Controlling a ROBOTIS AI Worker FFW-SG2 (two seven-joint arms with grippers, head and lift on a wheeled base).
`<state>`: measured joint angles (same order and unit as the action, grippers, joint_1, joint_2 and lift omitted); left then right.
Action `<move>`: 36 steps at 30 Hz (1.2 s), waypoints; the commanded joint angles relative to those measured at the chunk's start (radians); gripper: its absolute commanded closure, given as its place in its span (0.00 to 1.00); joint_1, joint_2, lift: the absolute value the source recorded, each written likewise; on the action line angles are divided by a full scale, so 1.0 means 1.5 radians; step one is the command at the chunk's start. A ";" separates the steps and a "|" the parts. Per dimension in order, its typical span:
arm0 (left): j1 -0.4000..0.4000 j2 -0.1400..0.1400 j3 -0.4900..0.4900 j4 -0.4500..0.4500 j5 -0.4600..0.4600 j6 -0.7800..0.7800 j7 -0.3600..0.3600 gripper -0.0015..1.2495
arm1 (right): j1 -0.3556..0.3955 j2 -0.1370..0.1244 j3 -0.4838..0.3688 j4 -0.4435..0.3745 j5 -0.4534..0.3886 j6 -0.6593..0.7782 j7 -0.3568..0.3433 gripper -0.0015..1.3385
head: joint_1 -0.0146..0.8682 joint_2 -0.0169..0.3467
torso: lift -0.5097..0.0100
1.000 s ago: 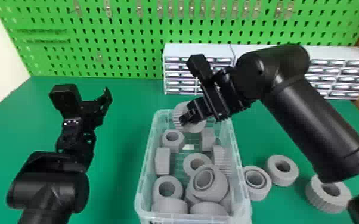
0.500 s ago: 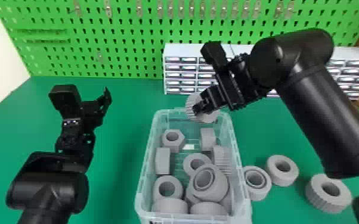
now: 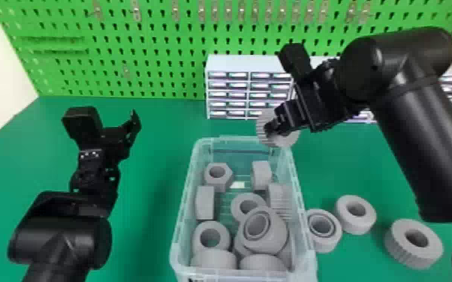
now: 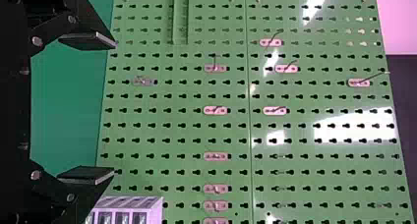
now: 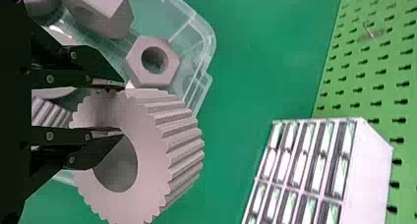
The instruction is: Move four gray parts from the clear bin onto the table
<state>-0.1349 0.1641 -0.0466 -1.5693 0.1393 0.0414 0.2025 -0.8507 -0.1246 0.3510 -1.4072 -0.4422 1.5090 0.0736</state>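
Observation:
My right gripper is above the far right corner of the clear bin, shut on a gray gear. In the right wrist view the right gripper pinches the gear's rim, one finger inside its hole. Inside the bin are several gray parts, among them a hex nut and a tilted ring. Three gray parts stand on the table right of the bin: a bearing-like ring, a plain ring and a ribbed gear. My left gripper is parked at the left; in its wrist view the left gripper stands open.
A white drawer cabinet stands at the back, behind the bin. The green pegboard rises along the table's far edge. The green table extends on both sides of the bin.
The right arm has lifted the gray gear up out of the bin and moved it right, to the far right corner. The left arm has stayed still.

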 commanded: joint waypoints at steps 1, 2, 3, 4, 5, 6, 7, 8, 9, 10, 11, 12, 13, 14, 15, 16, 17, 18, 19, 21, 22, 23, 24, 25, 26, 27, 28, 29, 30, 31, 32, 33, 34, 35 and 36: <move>0.000 0.000 -0.001 0.000 0.000 0.000 0.000 0.28 | 0.005 -0.004 -0.023 -0.002 0.023 0.007 0.000 0.79 | 0.80 0.24 | 0.88; 0.000 0.000 -0.001 0.000 -0.001 0.000 0.000 0.28 | 0.007 -0.005 -0.028 -0.002 0.028 0.010 0.000 0.79 | 0.80 0.24 | 0.88; 0.000 0.000 -0.001 0.000 -0.001 0.000 0.000 0.28 | 0.008 -0.005 -0.035 -0.003 0.033 0.011 0.000 0.79 | 0.80 0.24 | 0.88; 0.000 0.000 -0.001 0.000 -0.001 0.000 0.000 0.28 | 0.010 -0.005 -0.041 -0.002 0.039 0.013 0.000 0.79 | 0.80 0.24 | 0.88; 0.000 0.000 -0.001 0.000 -0.001 0.000 0.000 0.28 | 0.011 -0.005 -0.044 -0.003 0.043 0.015 0.000 0.79 | 0.80 0.24 | 0.88; 0.000 0.000 0.000 0.000 -0.001 0.000 0.000 0.28 | 0.011 -0.006 -0.047 -0.003 0.045 0.015 0.000 0.79 | 0.80 0.24 | 0.88; 0.000 0.000 -0.001 0.000 0.000 0.000 0.000 0.28 | 0.012 -0.006 -0.053 -0.002 0.049 0.016 0.000 0.79 | 0.80 0.24 | 0.88; 0.000 0.000 -0.001 0.000 0.000 0.000 0.000 0.28 | 0.013 -0.006 -0.058 -0.002 0.051 0.017 0.000 0.79 | 0.80 0.24 | 0.88; 0.000 0.000 -0.001 0.000 -0.001 0.000 0.000 0.28 | 0.014 -0.007 -0.062 -0.003 0.053 0.017 0.000 0.79 | 0.80 0.24 | 0.88; 0.000 0.000 -0.001 0.000 -0.001 0.000 0.000 0.28 | 0.016 -0.008 -0.067 -0.003 0.057 0.017 0.000 0.79 | 0.80 0.24 | 0.88; 0.000 0.000 -0.001 0.000 0.000 0.000 0.000 0.28 | 0.016 -0.008 -0.070 -0.002 0.061 0.018 0.000 0.79 | 0.80 0.24 | 0.88; 0.000 -0.001 -0.001 0.000 -0.001 0.000 0.000 0.28 | 0.017 -0.008 -0.074 -0.002 0.066 0.020 0.000 0.79 | 0.80 0.24 | 0.88; 0.000 0.000 -0.001 0.000 -0.001 0.000 0.000 0.28 | 0.018 -0.009 -0.079 -0.003 0.069 0.021 0.000 0.79 | 0.80 0.24 | 0.88; 0.000 0.000 -0.002 0.000 -0.001 0.000 0.000 0.28 | 0.019 -0.009 -0.083 -0.002 0.071 0.021 0.000 0.79 | 0.80 0.24 | 0.88; 0.000 0.000 -0.002 0.000 0.000 0.000 0.000 0.28 | 0.020 -0.010 -0.088 -0.003 0.075 0.022 0.000 0.79 | 0.80 0.24 | 0.88; 0.000 0.000 -0.002 0.000 -0.001 0.000 0.000 0.28 | 0.021 -0.010 -0.093 -0.003 0.078 0.022 0.000 0.79 | 0.80 0.24 | 0.88; 0.000 0.000 -0.002 0.000 -0.001 0.000 0.000 0.28 | 0.023 -0.011 -0.098 -0.003 0.081 0.022 0.000 0.79 | 0.80 0.24 | 0.88; 0.000 0.000 -0.001 0.000 0.000 0.000 0.000 0.28 | 0.024 -0.011 -0.102 -0.003 0.085 0.023 0.000 0.79 | 0.80 0.24 | 0.88; 0.000 -0.001 -0.001 0.000 0.000 0.000 0.000 0.28 | 0.026 -0.012 -0.108 -0.002 0.089 0.024 0.000 0.79 | 0.80 0.24 | 0.88; 0.000 0.000 -0.001 0.000 0.000 0.000 0.000 0.28 | 0.029 -0.013 -0.116 -0.003 0.097 0.025 0.000 0.79 | 0.80 0.24 | 0.88; 0.000 -0.001 -0.001 0.000 0.000 0.000 0.000 0.28 | 0.032 -0.013 -0.123 -0.003 0.104 0.025 0.000 0.79 | 0.80 0.24 | 0.88; 0.000 -0.001 -0.001 0.000 0.000 0.000 0.000 0.28 | 0.033 -0.013 -0.128 -0.003 0.107 0.025 0.000 0.79 | 0.80 0.24 | 0.88; 0.000 -0.001 -0.001 0.000 0.000 0.000 0.001 0.28 | 0.035 -0.013 -0.132 -0.003 0.110 0.025 0.000 0.79 | 0.80 0.24 | 0.88; 0.000 -0.001 -0.001 0.000 0.000 0.000 0.000 0.28 | 0.036 -0.013 -0.136 -0.002 0.115 0.024 0.000 0.79 | 0.80 0.24 | 0.88; 0.000 -0.001 -0.001 0.000 0.000 0.000 0.000 0.28 | 0.038 -0.013 -0.140 -0.002 0.120 0.024 0.000 0.79 | 0.80 0.24 | 0.88; 0.000 -0.001 -0.001 0.000 0.000 0.000 0.000 0.28 | 0.040 -0.013 -0.143 -0.002 0.124 0.024 0.000 0.79 | 0.80 0.24 | 0.88; -0.001 -0.001 -0.001 0.000 0.000 0.000 0.000 0.28 | 0.043 -0.013 -0.148 -0.001 0.127 0.023 0.000 0.79 | 0.80 0.24 | 0.88; -0.001 -0.001 -0.002 0.000 0.000 0.000 0.000 0.28 | 0.045 -0.014 -0.153 0.002 0.130 0.023 0.000 0.79 | 0.80 0.24 | 0.88; -0.001 -0.001 -0.002 0.000 0.000 0.000 0.000 0.28 | 0.046 -0.014 -0.157 0.003 0.131 0.023 0.000 0.79 | 0.80 0.24 | 0.88; -0.001 -0.001 -0.002 0.000 0.000 0.000 0.000 0.28 | 0.048 -0.015 -0.163 0.008 0.135 0.023 0.000 0.79 | 0.80 0.24 | 0.88; -0.002 -0.001 -0.003 0.000 0.000 0.000 0.000 0.28 | 0.049 -0.015 -0.168 0.010 0.138 0.023 0.000 0.79 | 0.80 0.24 | 0.88; -0.002 -0.001 -0.003 0.000 0.000 0.000 0.000 0.28 | 0.051 -0.015 -0.172 0.011 0.141 0.023 0.000 0.79 | 0.80 0.24 | 0.88; -0.002 -0.001 -0.003 0.000 0.000 0.000 0.001 0.28 | 0.052 -0.015 -0.178 0.012 0.147 0.023 0.000 0.79 | 0.80 0.24 | 0.88; -0.002 -0.001 -0.003 0.000 0.000 0.000 0.000 0.28 | 0.054 -0.015 -0.183 0.013 0.150 0.023 0.000 0.79 | 0.80 0.24 | 0.88; -0.002 -0.001 -0.003 0.000 0.000 0.000 0.001 0.28 | 0.055 -0.016 -0.186 0.013 0.153 0.023 0.000 0.79 | 0.80 0.24 | 0.88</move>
<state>-0.1372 0.1626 -0.0500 -1.5693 0.1396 0.0414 0.2027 -0.7771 -0.1469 0.0983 -1.3942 -0.2331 1.5431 0.0736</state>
